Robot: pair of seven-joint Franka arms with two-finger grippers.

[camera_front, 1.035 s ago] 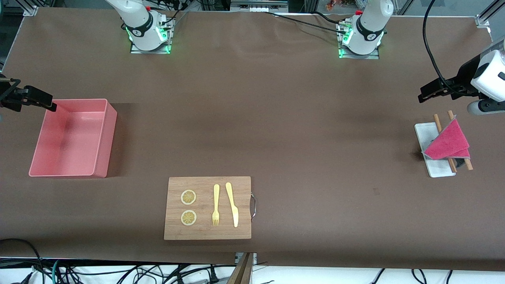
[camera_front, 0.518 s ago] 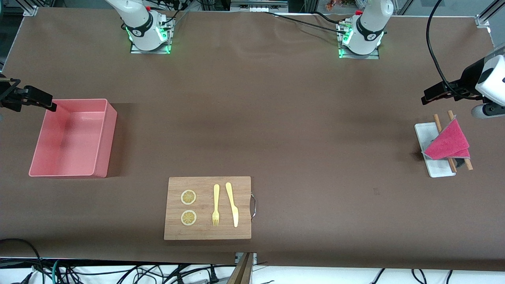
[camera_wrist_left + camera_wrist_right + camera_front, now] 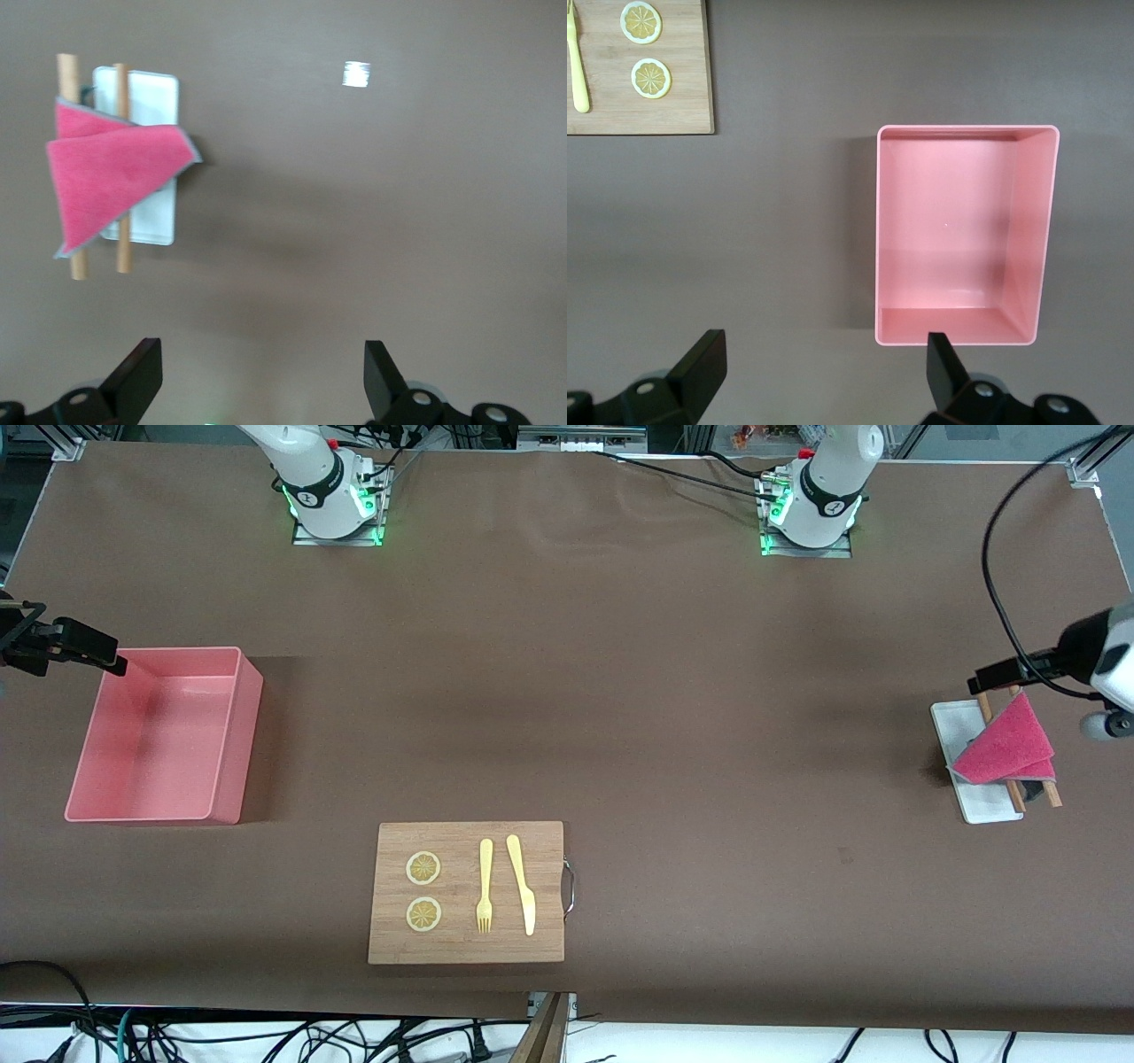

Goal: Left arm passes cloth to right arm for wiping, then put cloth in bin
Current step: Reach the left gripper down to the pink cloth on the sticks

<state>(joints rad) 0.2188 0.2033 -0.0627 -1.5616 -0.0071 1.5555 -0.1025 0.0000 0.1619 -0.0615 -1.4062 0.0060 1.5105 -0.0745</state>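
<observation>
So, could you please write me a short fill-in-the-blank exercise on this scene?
1. The cloth is draped over two wooden ____.
2. The bin holds ____.
3. On the cutting board, the fork lies between the lemon slices and the ____.
4. The left gripper's fingers are ____.

Answers: sticks; nothing; knife; open

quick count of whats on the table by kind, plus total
cloth: 1
bin: 1
white tray: 1
wooden sticks: 2
cutting board: 1
lemon slices: 2
fork: 1
knife: 1
Total: 10
</observation>
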